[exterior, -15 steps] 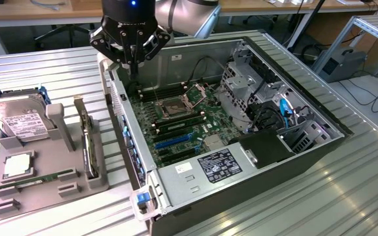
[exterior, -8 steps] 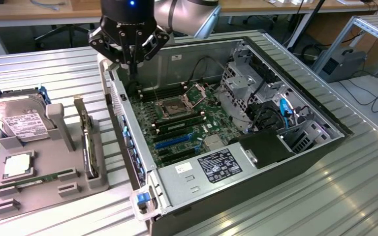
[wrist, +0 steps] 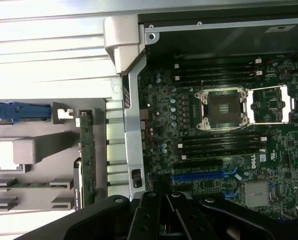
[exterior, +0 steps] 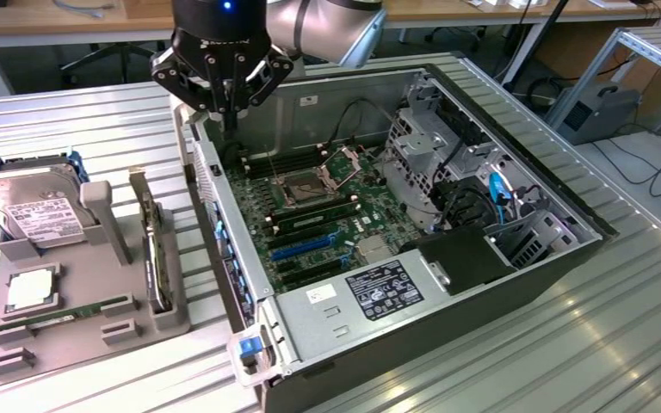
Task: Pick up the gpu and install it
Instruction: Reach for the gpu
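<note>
The gpu stands on its long edge in a slot of the grey holder tray at the exterior view's left, beside the open computer case. In the wrist view the gpu appears as a thin green strip in the same tray. My gripper hangs above the back corner of the case, near its rear wall, well apart from the gpu. Its fingers are shut together with nothing between them. The black fingers hang over the motherboard close to the blue expansion slot.
The tray also holds a hard drive with a white label, a silver processor and a narrow RAM stick. The case lies open on a slatted metal table, with drive cages and cables on its far side.
</note>
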`<state>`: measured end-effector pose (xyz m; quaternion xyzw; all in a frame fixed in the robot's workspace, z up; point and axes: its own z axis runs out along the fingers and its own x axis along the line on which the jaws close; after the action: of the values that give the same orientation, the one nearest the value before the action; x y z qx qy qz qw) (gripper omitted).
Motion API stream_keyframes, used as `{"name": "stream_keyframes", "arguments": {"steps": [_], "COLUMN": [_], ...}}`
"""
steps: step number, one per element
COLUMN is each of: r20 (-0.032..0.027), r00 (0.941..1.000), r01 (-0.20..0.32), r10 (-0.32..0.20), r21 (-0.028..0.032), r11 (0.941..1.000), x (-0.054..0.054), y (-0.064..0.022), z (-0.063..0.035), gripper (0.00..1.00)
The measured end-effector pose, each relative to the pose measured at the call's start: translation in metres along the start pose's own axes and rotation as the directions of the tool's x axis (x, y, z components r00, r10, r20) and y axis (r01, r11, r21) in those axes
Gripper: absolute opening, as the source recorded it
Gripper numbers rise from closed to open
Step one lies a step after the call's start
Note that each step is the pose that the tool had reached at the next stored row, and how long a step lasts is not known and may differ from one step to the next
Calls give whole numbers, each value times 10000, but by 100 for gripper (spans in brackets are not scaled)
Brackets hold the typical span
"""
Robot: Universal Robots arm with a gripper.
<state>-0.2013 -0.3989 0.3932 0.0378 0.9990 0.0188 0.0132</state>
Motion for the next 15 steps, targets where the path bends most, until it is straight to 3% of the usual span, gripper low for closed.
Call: {"name": "stream_keyframes", "arguments": {"steps": [15], "r20": [1], "r00": [10000], "r01": [1], "r10": [-1], "r21": [6], "r11": [10000], "x": [60], "y": [-4], "z": [-2], "gripper": [11]}}
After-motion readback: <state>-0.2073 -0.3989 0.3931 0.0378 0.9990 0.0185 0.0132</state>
